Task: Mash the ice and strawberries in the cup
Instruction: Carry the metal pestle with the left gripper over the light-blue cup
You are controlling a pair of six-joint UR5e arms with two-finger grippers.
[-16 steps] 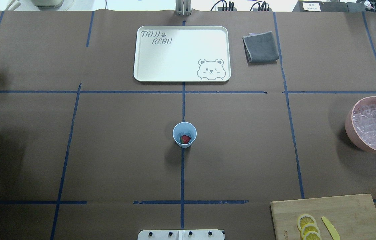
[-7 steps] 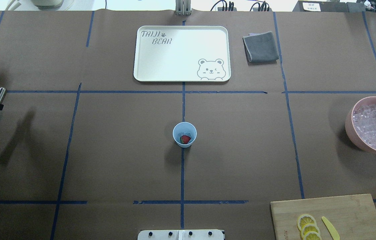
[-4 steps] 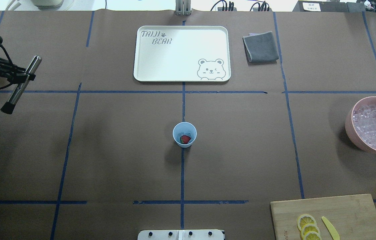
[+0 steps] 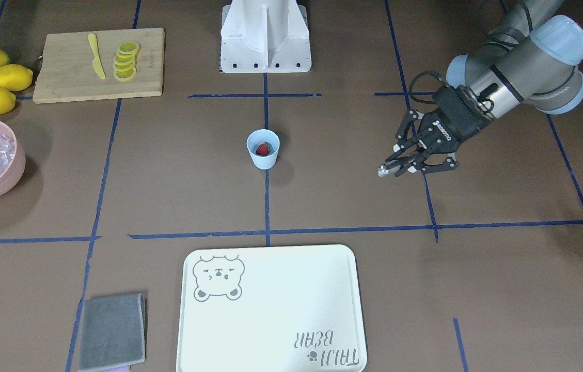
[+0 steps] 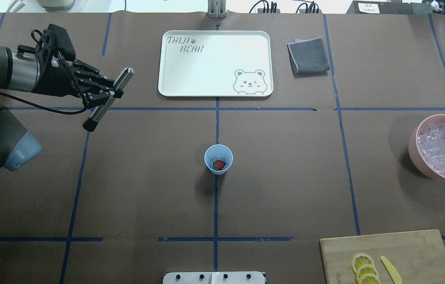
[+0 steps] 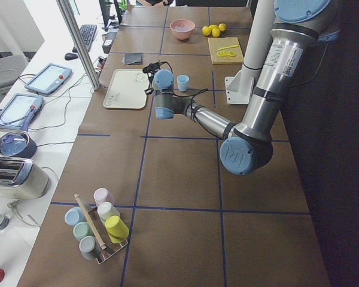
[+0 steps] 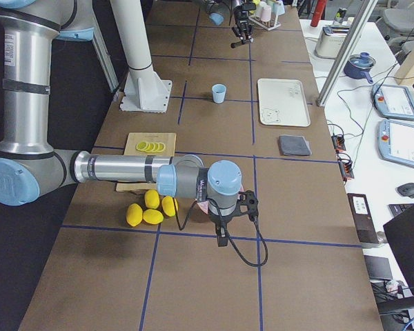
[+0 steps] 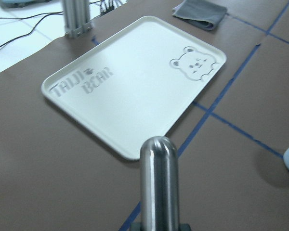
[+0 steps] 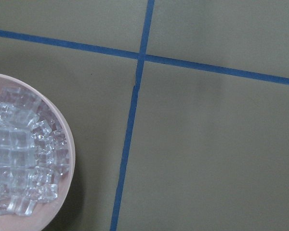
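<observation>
Left claw (image 5: 106, 94) grips a metal rod (image 5: 121, 81), well apart from the cup (image 5: 218, 158)

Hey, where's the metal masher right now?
Overhead view, upper left: the metal masher is clamped in the left gripper above the table, left of the white tray and far from the cup.
</observation>
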